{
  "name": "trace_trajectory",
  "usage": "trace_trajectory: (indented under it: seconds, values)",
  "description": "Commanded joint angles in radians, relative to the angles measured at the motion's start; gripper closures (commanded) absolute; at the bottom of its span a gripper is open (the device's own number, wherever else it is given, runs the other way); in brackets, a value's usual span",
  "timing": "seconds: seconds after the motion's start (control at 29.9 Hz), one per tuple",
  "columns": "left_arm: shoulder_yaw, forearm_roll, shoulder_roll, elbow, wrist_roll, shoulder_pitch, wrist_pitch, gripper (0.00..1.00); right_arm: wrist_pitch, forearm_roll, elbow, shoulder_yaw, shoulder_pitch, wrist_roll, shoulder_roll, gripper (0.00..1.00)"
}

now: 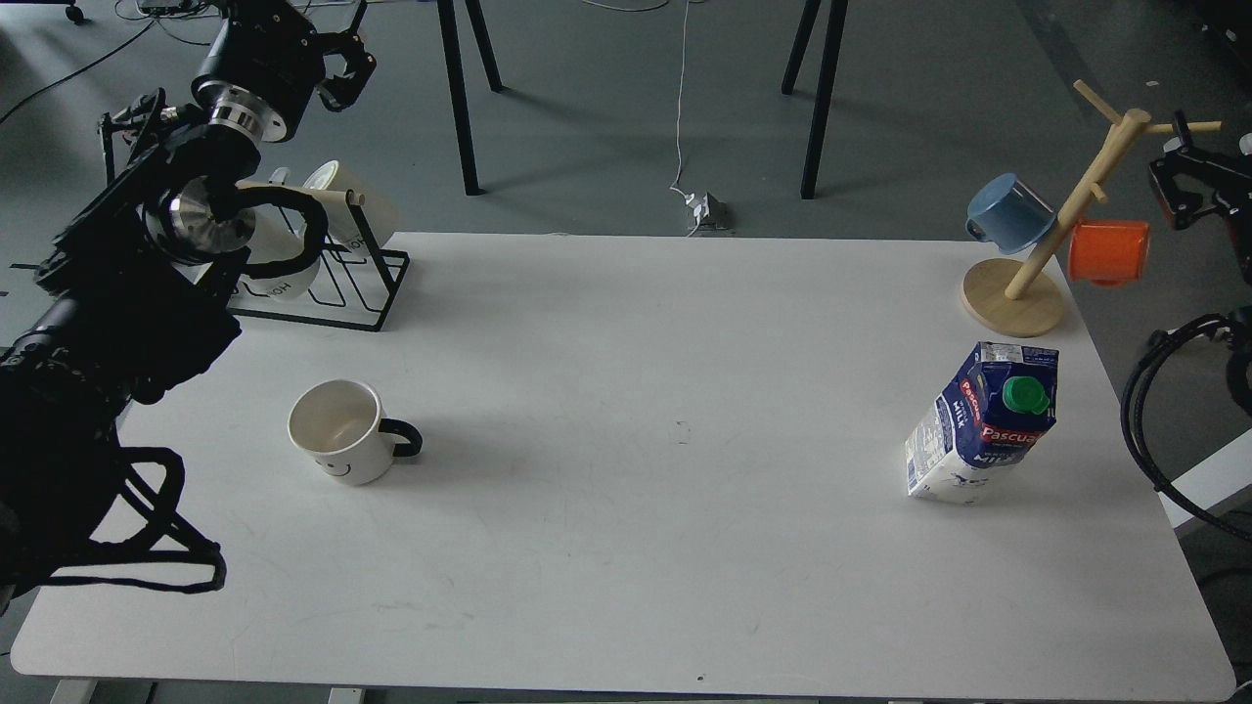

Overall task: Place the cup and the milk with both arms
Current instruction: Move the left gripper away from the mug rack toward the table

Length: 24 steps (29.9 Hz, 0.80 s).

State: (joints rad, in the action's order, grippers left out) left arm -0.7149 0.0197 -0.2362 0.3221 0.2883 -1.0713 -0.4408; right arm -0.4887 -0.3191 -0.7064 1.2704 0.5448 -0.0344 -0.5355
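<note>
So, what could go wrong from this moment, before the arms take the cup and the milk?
1. The milk carton is tall and stands near the table's right edge; a sideways push could tip it or send it off.
2. The wooden mug tree stands close behind the carton, so the right arm might bump it.
3. The left gripper is high above the wire rack; coming down to the cup, the arm could catch it.

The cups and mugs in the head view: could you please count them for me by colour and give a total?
White mug with a smiley: 1
Cream mugs on the black rack: 2 in view; part of the rack is hidden
Blue cup: 1
Orange cup: 1
Total: 5
</note>
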Motion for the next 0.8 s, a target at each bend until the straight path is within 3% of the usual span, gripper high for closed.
trace_trajectory:
  seconds: [0.0,0.33,0.63,0.77]
  values:
    - [0.000,0.000,0.001,0.000,0.000,-0.003,-0.003,0.00,0.000,0.000,-0.001,0.000,0.000,0.001,-0.001,0.01]
    - [0.005,-0.001,-0.018,0.024,-0.015,0.014,-0.024,0.00,0.000,0.002,-0.012,-0.003,0.000,0.001,0.000,0.01]
    - [0.017,0.014,-0.339,0.412,-0.021,0.146,-0.048,0.01,0.000,0.002,-0.012,-0.002,0.000,0.001,0.000,0.01]
    - [0.041,0.168,-0.491,0.583,-0.021,0.211,-0.048,0.01,0.000,0.002,-0.012,-0.002,0.000,0.001,0.000,0.01]
